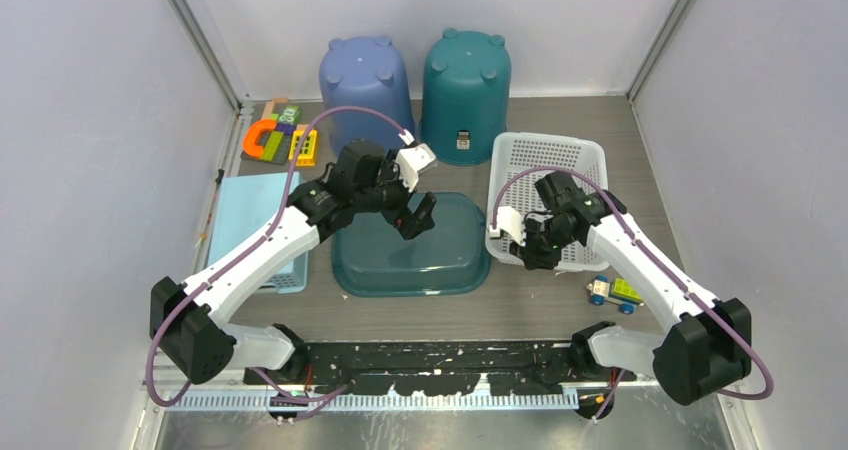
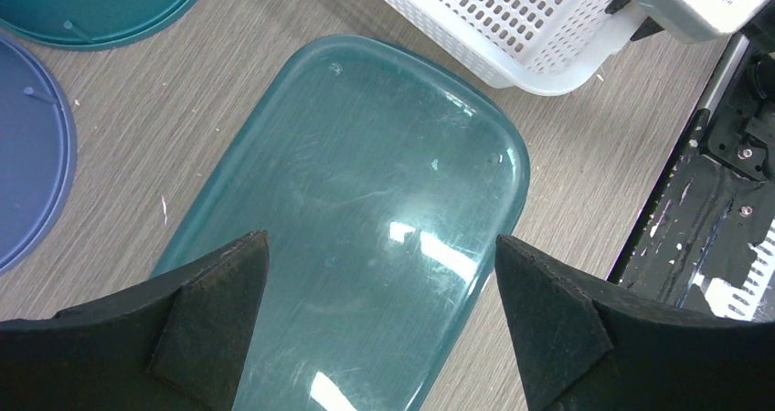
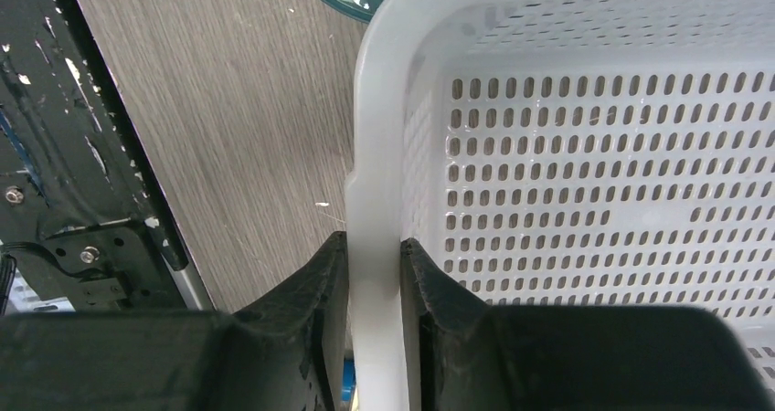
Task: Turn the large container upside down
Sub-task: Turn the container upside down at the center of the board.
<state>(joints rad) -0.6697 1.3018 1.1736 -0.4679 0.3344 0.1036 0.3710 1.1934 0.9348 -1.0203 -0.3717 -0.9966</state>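
The white basket [image 3: 375, 137] sits open side up on the right half of the table [image 1: 520, 305], nothing in it, and I take it to be the container I am meant to flip, since it is the only one of the big vessels here with its mouth facing up. My right claw [image 3: 375, 245] is clamped on its rim, one finger inside the wall and one outside, on the side facing me and toward the corner by the teal tub. I hold it there because the rim is the only part thin enough to pinch, and a grip low on one side should let me lift that edge and roll the basket over on its far one. The hold is narrow and off-centre, so I judge the basket could swing or slip once it leaves the table. The tub lies just beside it, apparently bottom up already, and my left claw [image 2: 379, 239] hangs over that tub with its fingers spread wide, gripping nothing and clear of the basket's path. At the back a blue bucket [image 1: 366, 80] and a green bucket [image 1: 466, 75] stand inverted against the wall. A toy car [image 1: 614, 292] sits near the basket's near-right corner, which I should avoid when I tip.
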